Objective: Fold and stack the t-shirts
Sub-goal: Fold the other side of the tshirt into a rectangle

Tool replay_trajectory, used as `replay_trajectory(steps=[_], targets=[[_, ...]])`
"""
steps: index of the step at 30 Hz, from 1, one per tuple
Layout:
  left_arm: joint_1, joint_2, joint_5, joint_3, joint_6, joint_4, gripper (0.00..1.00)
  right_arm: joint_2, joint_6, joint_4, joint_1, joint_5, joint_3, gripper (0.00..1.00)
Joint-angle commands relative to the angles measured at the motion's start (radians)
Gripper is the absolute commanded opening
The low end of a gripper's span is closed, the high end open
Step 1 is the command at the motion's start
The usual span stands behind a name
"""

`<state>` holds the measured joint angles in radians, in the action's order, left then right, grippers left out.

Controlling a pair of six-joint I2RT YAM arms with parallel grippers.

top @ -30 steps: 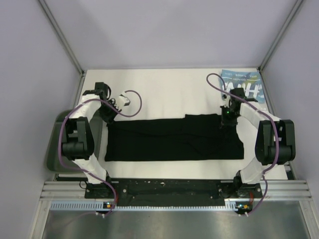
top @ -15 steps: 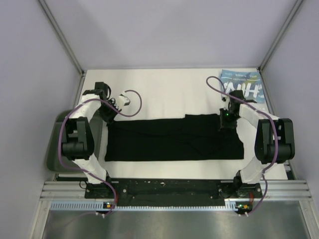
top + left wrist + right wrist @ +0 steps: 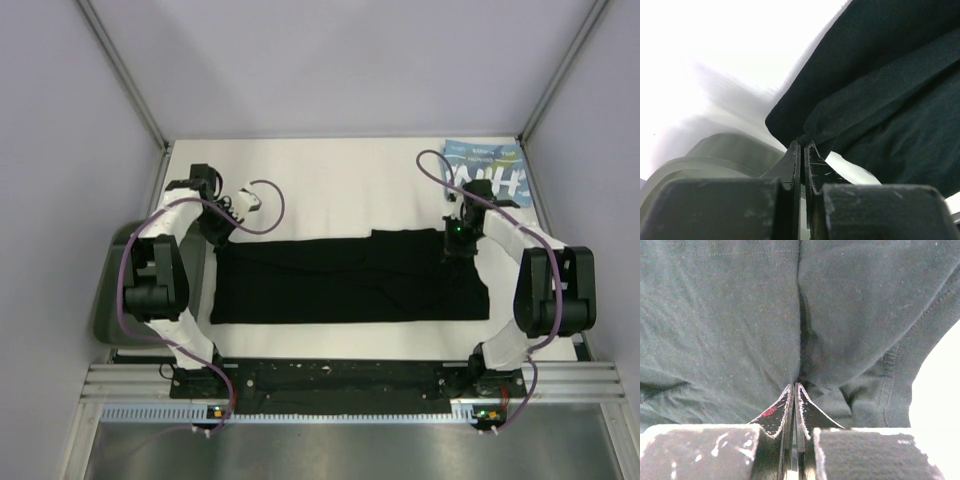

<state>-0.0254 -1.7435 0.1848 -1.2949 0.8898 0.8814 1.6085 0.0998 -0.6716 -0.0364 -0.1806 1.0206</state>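
Black t-shirt folded in half lengthwise, pinched along its far edge
Left gripper clamps its left corner, right gripper clamps a fold at right; light blue t-shirt lies at the table's far right corner.

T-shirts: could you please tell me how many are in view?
2: the black t-shirt lies folded across the middle; the light blue t-shirt sits at the far right corner.

White block letters on light blue t-shirt: partly hidden, illegible.
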Motion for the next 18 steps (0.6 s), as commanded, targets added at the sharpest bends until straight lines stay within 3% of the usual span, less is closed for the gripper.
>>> replay_trajectory(steps=[1,10,13,18], targets=[[0.002,0.032,0.004,-0.05,0.006,-0.018,0.0,-0.09,-0.006,-0.055,0.006,0.009,0.0,0.0],[0.002,0.016,0.022,-0.07,0.005,-0.01,0.0,-0.088,0.001,-0.092,0.009,0.009,-0.019,0.0],[0.002,0.021,0.028,-0.063,0.005,-0.015,0.0,-0.053,0.0,-0.077,0.021,0.027,-0.001,0.26],[0.002,0.024,0.031,-0.058,0.003,-0.013,0.0,-0.004,0.012,-0.028,0.026,-0.002,0.009,0.4]])
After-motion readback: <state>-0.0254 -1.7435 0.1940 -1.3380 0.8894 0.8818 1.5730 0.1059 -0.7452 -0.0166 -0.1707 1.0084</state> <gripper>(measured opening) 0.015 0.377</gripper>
